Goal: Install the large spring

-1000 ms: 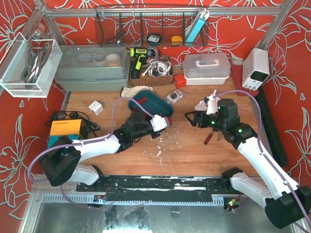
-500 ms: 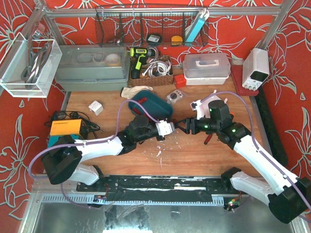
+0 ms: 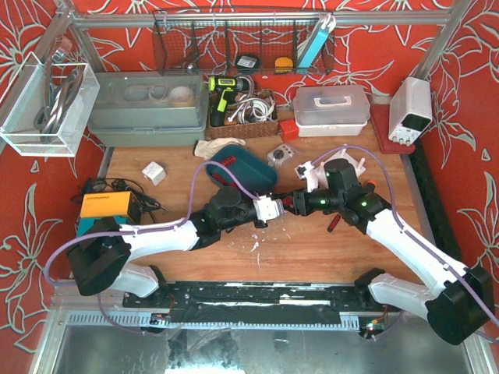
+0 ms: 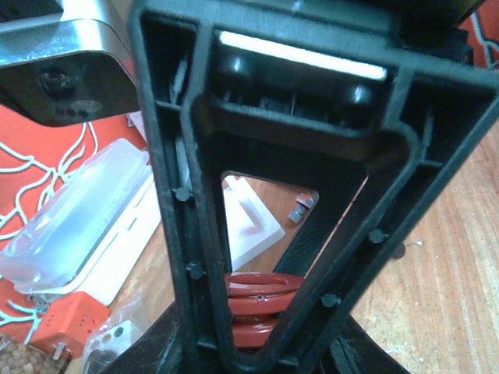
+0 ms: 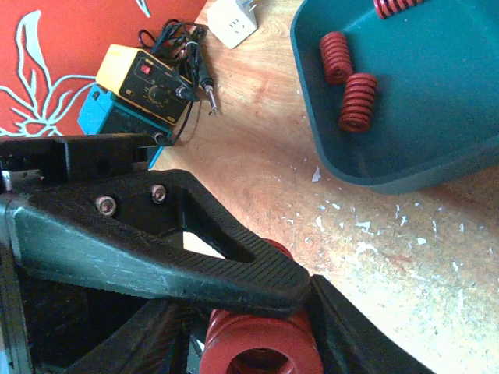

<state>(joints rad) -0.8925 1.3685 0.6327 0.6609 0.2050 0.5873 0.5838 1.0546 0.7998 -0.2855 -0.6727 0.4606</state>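
The large red spring (image 5: 261,347) sits where my two grippers meet, above the middle of the table. In the right wrist view it lies tight between my right fingers, and the left gripper's ribbed finger (image 5: 234,265) crosses over it. In the left wrist view the spring (image 4: 257,300) shows through the right gripper's black triangular finger (image 4: 195,234). From above, my left gripper (image 3: 274,207) and right gripper (image 3: 293,202) are tip to tip; the spring itself is hidden there. Both look shut on it.
A teal bin (image 3: 234,166) with more red springs (image 5: 355,101) lies just behind the grippers. A white part (image 3: 310,168) and a red-handled tool (image 3: 334,222) lie near the right arm. A yellow soldering station (image 3: 105,205) stands at the left.
The grippers have come together: the left moved right and forward from the bin, the right moved left. They now touch at the spring.
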